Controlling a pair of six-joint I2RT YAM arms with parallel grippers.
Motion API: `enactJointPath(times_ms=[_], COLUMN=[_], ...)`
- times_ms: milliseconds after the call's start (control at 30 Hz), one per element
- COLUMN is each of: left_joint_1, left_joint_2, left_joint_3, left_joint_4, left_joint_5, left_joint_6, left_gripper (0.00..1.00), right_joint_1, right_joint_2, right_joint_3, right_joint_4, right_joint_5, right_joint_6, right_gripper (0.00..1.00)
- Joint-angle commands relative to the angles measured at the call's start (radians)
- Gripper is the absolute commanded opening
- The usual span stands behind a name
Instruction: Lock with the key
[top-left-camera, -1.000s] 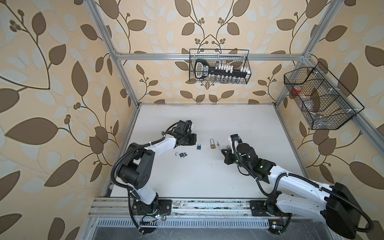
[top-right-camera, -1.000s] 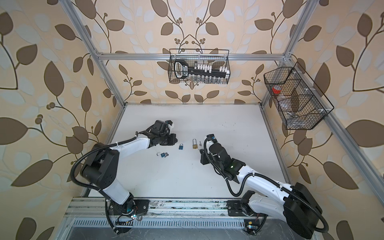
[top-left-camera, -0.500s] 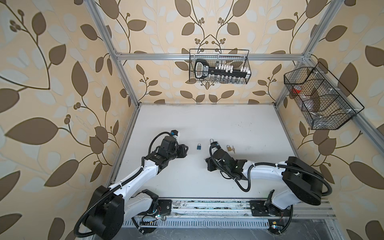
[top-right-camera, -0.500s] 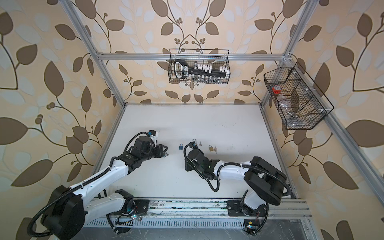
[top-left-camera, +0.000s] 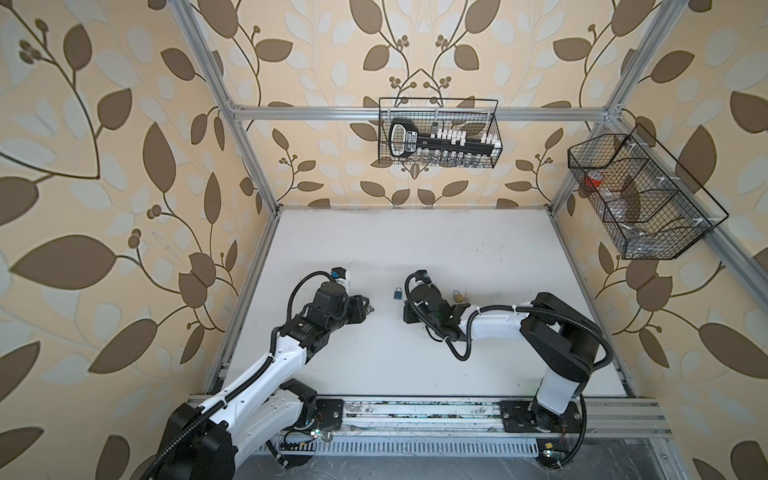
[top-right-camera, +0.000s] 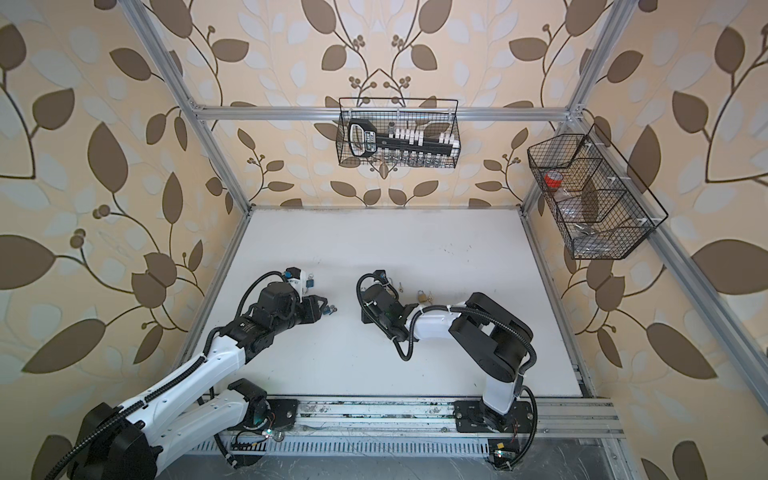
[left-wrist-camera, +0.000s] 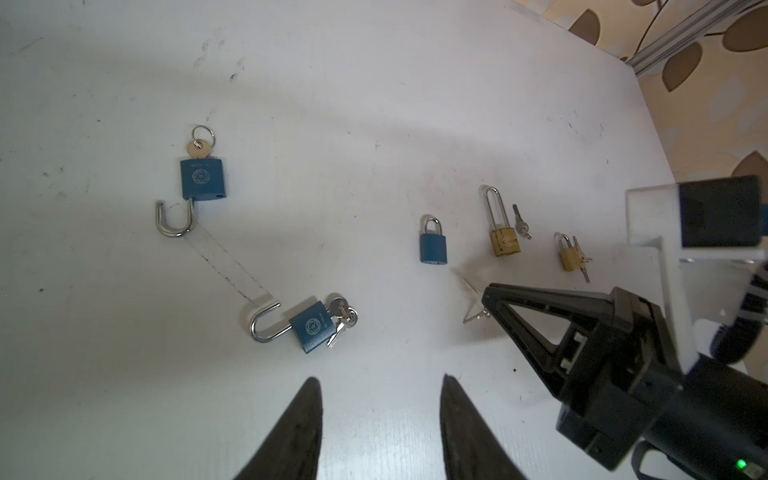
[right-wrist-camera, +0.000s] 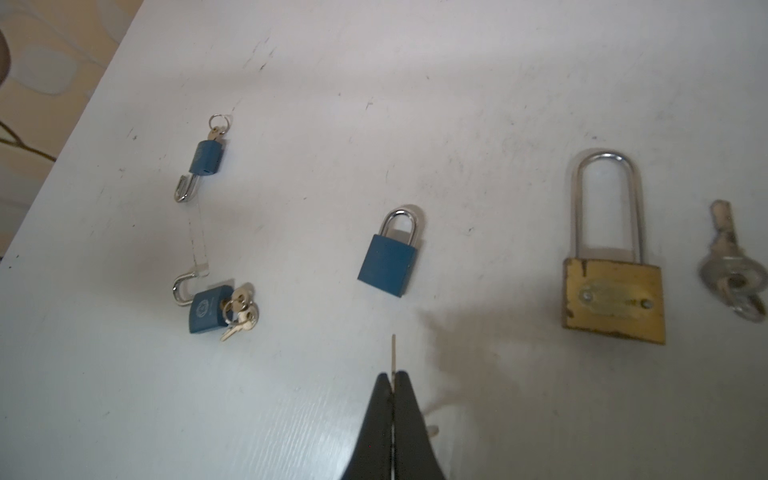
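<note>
Top views, table (top-left-camera: 415, 249): the padlocks are laid flat in a loose row across its middle, within reach of both arms.
Top views, closed blue padlock (top-left-camera: 397, 294): it is placed between the two arms, just beside the right gripper (top-left-camera: 408, 311), whose tips are hidden here under its own wrist.
Top views, left gripper (top-left-camera: 368, 309): it is held raised and apart from that padlock, clear of the right arm's approach.
Right wrist, key (right-wrist-camera: 393, 353): it is pinched between the pressed-together right fingers (right-wrist-camera: 405, 399). The blade is seen edge-on and aimed at the closed blue padlock's base, where the keyway is judged to be.
Right wrist, brass padlock (right-wrist-camera: 613, 291): it is left aside, with its own spare key (right-wrist-camera: 731, 270) beside it.
Left wrist, left gripper: the fingers (left-wrist-camera: 305, 419) are spread, and nothing is held between them.
Left wrist, nearer open blue padlock (left-wrist-camera: 311, 326): it lies with its shackle swung out and keys at its base. It is joined by a clear strip (left-wrist-camera: 228, 266) to the farther open blue padlock (left-wrist-camera: 203, 178).
Next move: a fine, straight insertion is judged necessary, and the unheld padlock could slide away.
</note>
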Motion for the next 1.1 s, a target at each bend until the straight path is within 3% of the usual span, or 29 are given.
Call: enactJointPath(times_ms=[0,667,900,1067], left_joint_1=[0.006,0.006,0.006,0.009], left_joint_2=[-0.018,0.001,0.048,0.034], left_joint_3=[-0.006,0.004,0.020,0.024], left_joint_4=[-0.007,-0.050,-0.049,-0.039], left_joint_5=[-0.029,-0.075,-0.058,-0.075], left_joint_6=[-0.014,-0.027,-0.037,-0.057], left_gripper=[0.46,0.53,0.63,0.68], right_joint_1=[-0.018,-0.064,-0.065,-0.064], right_joint_2=[0.029,0.124,0.100,0.013], right_joint_3=[0.032,0.149,0.159,0.125], right_joint_4=[-0.008,-0.037,-0.049,-0.011], right_joint_5=[0.020,0.031,0.047,0.046], right_joint_6=[0.017,-0.012,-0.033,-0.126], right_gripper=[0.00,0.00,0.18,0.30])
